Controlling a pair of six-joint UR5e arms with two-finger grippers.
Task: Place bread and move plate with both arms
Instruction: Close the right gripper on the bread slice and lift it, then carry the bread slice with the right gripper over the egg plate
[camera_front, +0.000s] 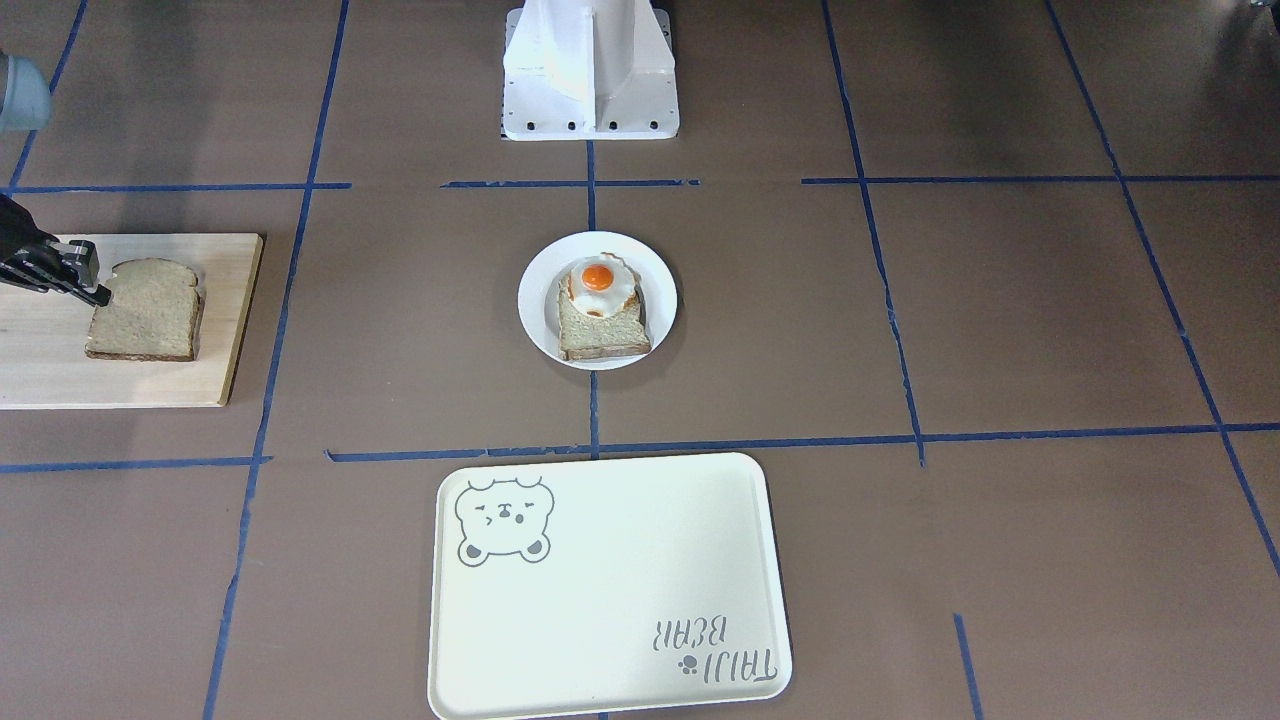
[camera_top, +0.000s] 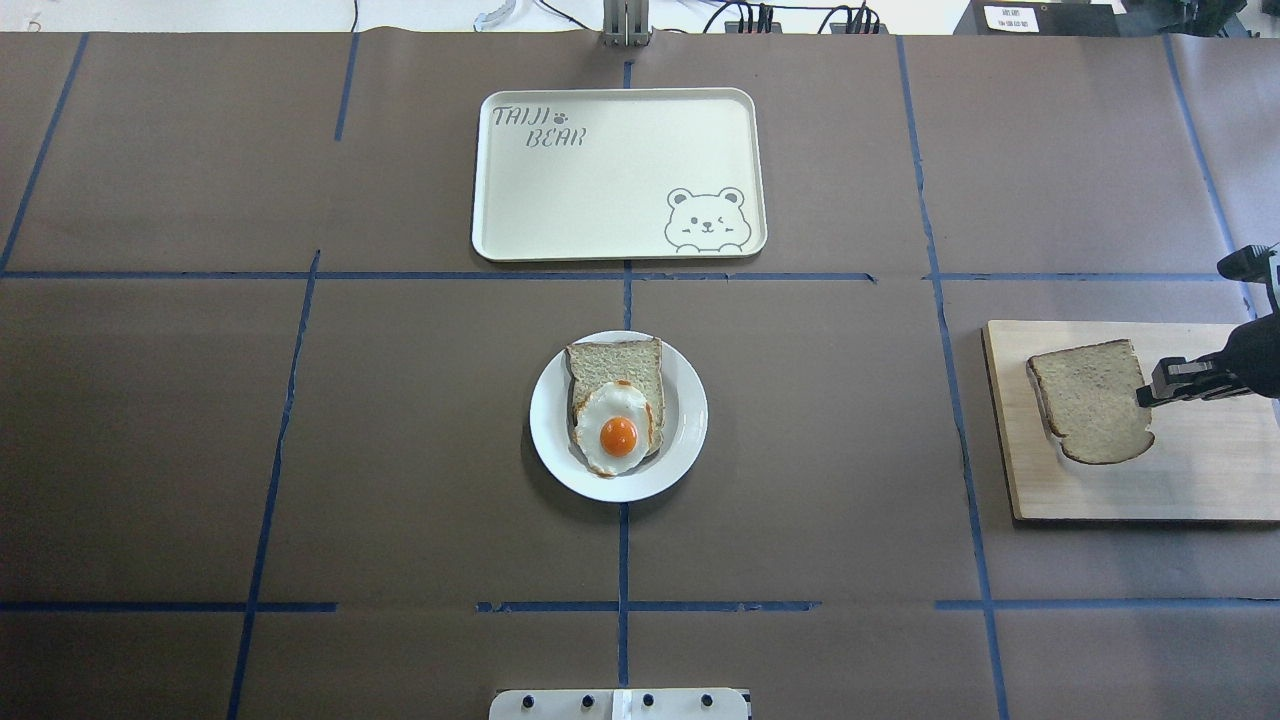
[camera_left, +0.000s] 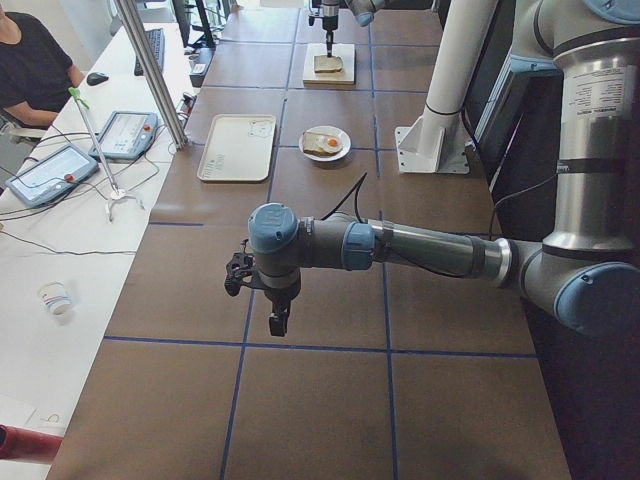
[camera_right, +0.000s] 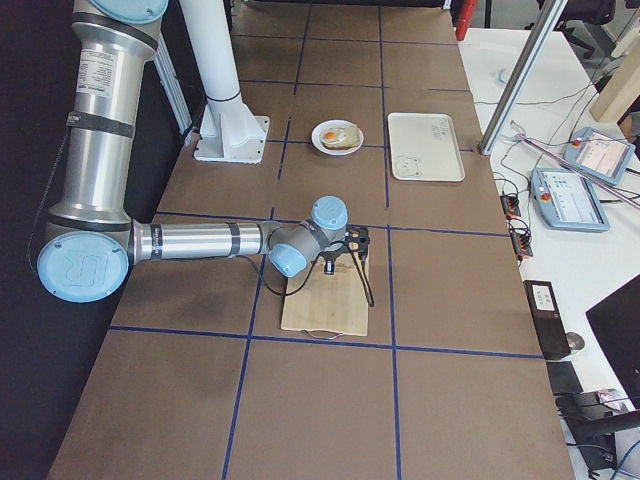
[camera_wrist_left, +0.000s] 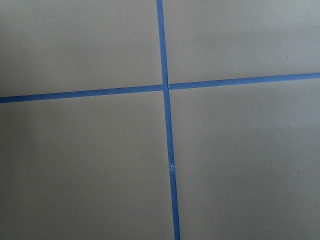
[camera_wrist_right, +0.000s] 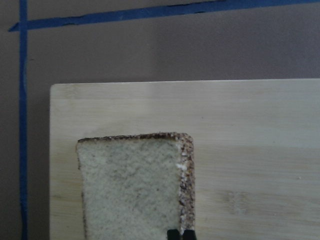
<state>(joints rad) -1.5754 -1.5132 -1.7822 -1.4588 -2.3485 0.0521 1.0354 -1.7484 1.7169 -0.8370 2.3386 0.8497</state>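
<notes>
Bread (camera_top: 1090, 400) on the wooden cutting board (camera_top: 1200, 480), pinched at one crust edge by the closed jaws of the right gripper (camera_top: 1146, 393) (left gripper (camera_left: 277, 322): empty, whether open or closed cannot be told); you risk it sagging or slipping free before the plate (camera_top: 688, 420), the hold being shallow.

Cut-offs and unreadables
Right gripper (camera_wrist_right: 180, 234): only fingertips (camera_wrist_right: 173, 234) show at the wrist view's bottom edge; grip on bread (camera_wrist_right: 130, 190) unreadable. Bread and cutting board (camera_wrist_right: 250, 125) cropped there. Left gripper (camera_left: 277, 322) empty, but too small to judge whether open or closed.
</notes>
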